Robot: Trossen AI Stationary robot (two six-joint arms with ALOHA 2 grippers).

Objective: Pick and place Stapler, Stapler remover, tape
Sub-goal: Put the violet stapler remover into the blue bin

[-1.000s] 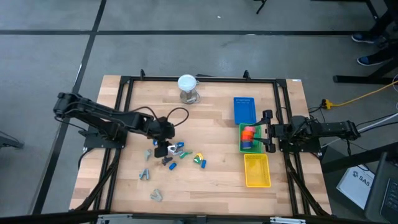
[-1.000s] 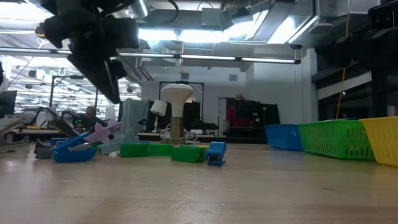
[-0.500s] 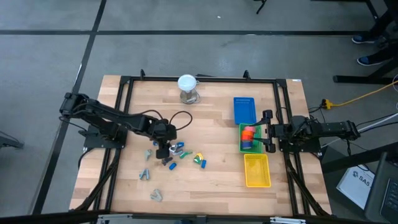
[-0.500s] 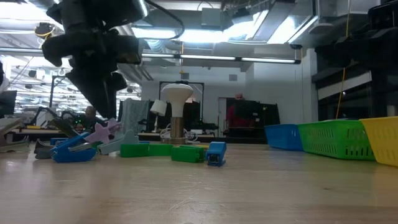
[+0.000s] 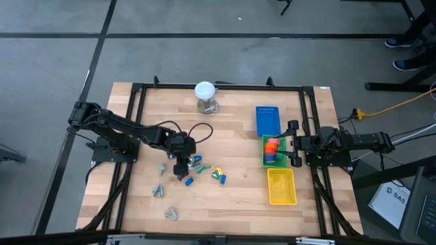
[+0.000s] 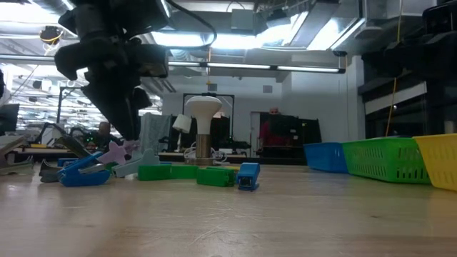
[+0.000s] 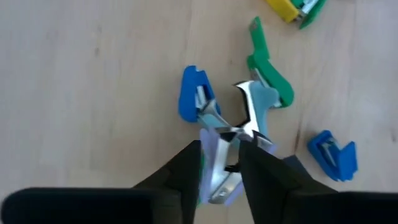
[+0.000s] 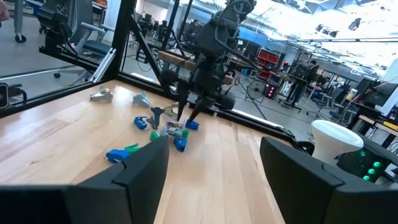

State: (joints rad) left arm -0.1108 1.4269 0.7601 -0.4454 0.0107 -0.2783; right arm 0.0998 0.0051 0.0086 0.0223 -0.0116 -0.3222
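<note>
While right tool (image 8: 211, 180) gapes idle, left tool (image 7: 219, 163) straddles lavender staple remover (image 7: 214, 171), grip unclear.

Place: a robotics lab or workshop hall
Floor: grey concrete (image 5: 204, 61) with dark seam lines
Ceiling: exposed ducts and strip lights (image 6: 285, 68)
Worktop: pale wood (image 5: 231, 204) in a black metal frame (image 5: 136, 95)
Background: benches, office chairs (image 8: 93, 43), monitors, cabling and racks
People: figures at far benches (image 8: 311, 71)
Extras: yellow cable (image 5: 395, 107) across floor

wooden table (image 5: 231, 204) with bins (image 5: 281, 186), stationery clutter (image 5: 218, 174)
</note>
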